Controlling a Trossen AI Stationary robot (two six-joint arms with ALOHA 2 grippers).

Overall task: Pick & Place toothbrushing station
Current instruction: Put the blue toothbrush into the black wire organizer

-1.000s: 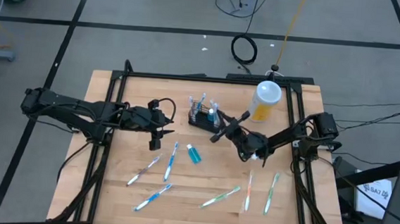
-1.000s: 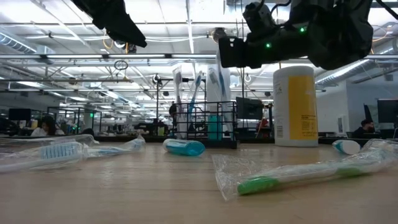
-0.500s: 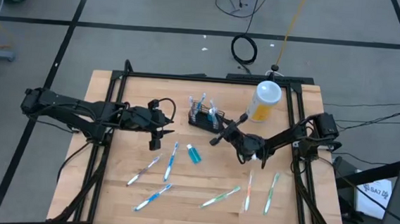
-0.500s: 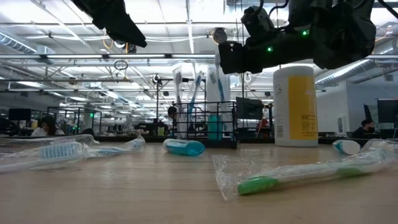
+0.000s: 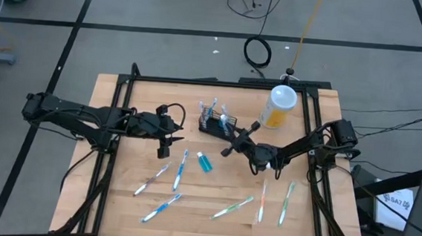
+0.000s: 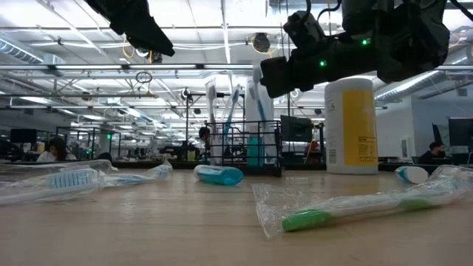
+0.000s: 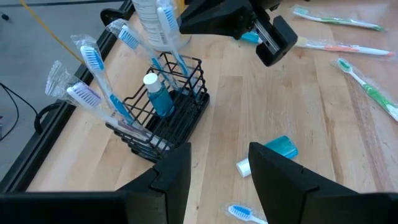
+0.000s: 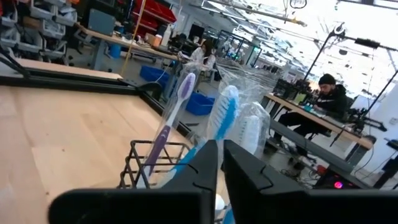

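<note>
The toothbrushing station (image 5: 212,124) is a small black wire caddy standing on its base on the wooden table, toward the far middle. It holds several wrapped toothbrushes and a small teal bottle upright, as the left wrist view (image 7: 165,118) and the low view (image 6: 244,148) show. My left gripper (image 5: 171,137) hovers part open and empty to the caddy's left. My right gripper (image 5: 227,149) holds a wrapped toothbrush in the caddy by its top, from just right of and nearer than the caddy, pointing at it (image 8: 221,168), above the table (image 6: 270,74).
A tall yellow bottle with a white lid (image 5: 280,106) stands far right of the caddy. A small teal bottle (image 5: 205,162) lies on the table near the caddy. Several wrapped toothbrushes (image 5: 234,206) lie scattered over the near half. A black frame (image 5: 116,96) borders the table.
My right gripper has drawn a little away from the caddy toward the table's near edge and tipped its fingertips slightly downward. It still holds the toothbrush and is just starting to open. The caddy has not moved.
</note>
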